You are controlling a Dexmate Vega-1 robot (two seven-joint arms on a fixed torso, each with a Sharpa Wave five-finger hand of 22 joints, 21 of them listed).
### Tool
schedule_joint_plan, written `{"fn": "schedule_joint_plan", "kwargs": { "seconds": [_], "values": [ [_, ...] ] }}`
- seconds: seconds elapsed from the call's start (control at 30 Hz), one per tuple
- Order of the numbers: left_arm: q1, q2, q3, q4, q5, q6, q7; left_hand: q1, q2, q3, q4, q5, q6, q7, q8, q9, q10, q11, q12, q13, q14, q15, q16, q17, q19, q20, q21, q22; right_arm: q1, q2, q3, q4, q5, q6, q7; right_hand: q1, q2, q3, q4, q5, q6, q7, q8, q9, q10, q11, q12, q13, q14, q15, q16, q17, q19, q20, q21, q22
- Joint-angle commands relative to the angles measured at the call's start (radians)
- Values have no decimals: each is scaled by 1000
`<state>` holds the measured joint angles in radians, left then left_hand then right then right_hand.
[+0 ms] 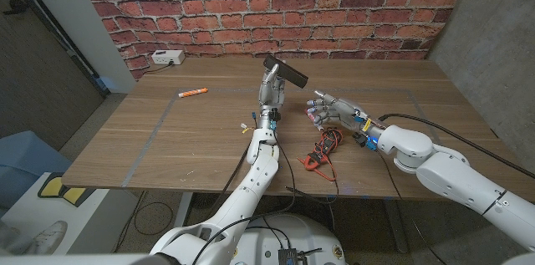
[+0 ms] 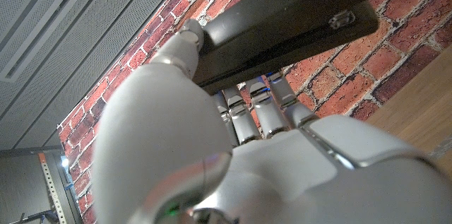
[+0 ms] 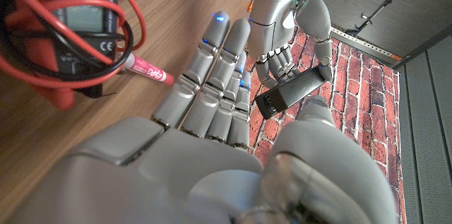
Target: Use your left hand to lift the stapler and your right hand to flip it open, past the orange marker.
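Note:
My left hand [image 1: 271,91] stands upright over the middle of the table and grips the black stapler [image 1: 285,69], held up off the wood and slanting. In the left wrist view its fingers [image 2: 256,111] wrap the stapler [image 2: 282,19], whose two halves lie close together. My right hand [image 1: 334,113] hovers just right of it, a short gap away, fingers stretched toward the left hand and holding nothing. The right wrist view shows those fingers [image 3: 215,75] pointing at the left hand [image 3: 282,19] and the stapler [image 3: 289,93]. The orange marker [image 1: 192,92] lies on the table at the left.
A red multimeter with tangled red leads [image 1: 323,150] lies near the front edge, under my right wrist, and shows close by [image 3: 70,19] in the right wrist view. A white box [image 1: 167,58] sits at the back left corner. A brick wall stands behind the table.

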<state>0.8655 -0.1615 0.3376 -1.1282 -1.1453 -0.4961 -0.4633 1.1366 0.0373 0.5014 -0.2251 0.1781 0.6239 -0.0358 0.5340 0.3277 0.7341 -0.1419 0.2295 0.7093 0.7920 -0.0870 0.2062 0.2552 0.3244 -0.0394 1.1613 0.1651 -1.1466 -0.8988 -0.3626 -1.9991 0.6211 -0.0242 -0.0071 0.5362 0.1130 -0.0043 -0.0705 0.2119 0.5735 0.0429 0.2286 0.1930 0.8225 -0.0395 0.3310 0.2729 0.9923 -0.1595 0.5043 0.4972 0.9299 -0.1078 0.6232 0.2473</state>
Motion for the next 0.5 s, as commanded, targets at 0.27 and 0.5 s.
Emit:
{"fn": "schedule_joint_plan", "kwargs": {
  "seconds": [0.27,0.5],
  "values": [
    [-13,-6,-14,14,-14,9,-20,59,119,74,67,7,124,-95,78,197,72,-60,1,36,-4,-148,2,1,-4,-96,0,7,-29,-12,15,-57,-69,-18,-71,28,-6,6,-22,1,-8,-13,-10,7,-32,-1,-13,15,-51,-59,-35,8,-39,17,-8,-9],
    [-33,-15,-17,50,-16,0,-72,70,115,71,60,6,135,-86,83,189,72,-59,-3,35,-8,-148,4,-2,11,-106,16,12,-6,14,8,-19,24,-17,10,24,-3,6,-21,0,13,-1,-3,7,-9,1,-6,19,-18,-60,-29,10,-6,1,8,-15]
  ]
}}
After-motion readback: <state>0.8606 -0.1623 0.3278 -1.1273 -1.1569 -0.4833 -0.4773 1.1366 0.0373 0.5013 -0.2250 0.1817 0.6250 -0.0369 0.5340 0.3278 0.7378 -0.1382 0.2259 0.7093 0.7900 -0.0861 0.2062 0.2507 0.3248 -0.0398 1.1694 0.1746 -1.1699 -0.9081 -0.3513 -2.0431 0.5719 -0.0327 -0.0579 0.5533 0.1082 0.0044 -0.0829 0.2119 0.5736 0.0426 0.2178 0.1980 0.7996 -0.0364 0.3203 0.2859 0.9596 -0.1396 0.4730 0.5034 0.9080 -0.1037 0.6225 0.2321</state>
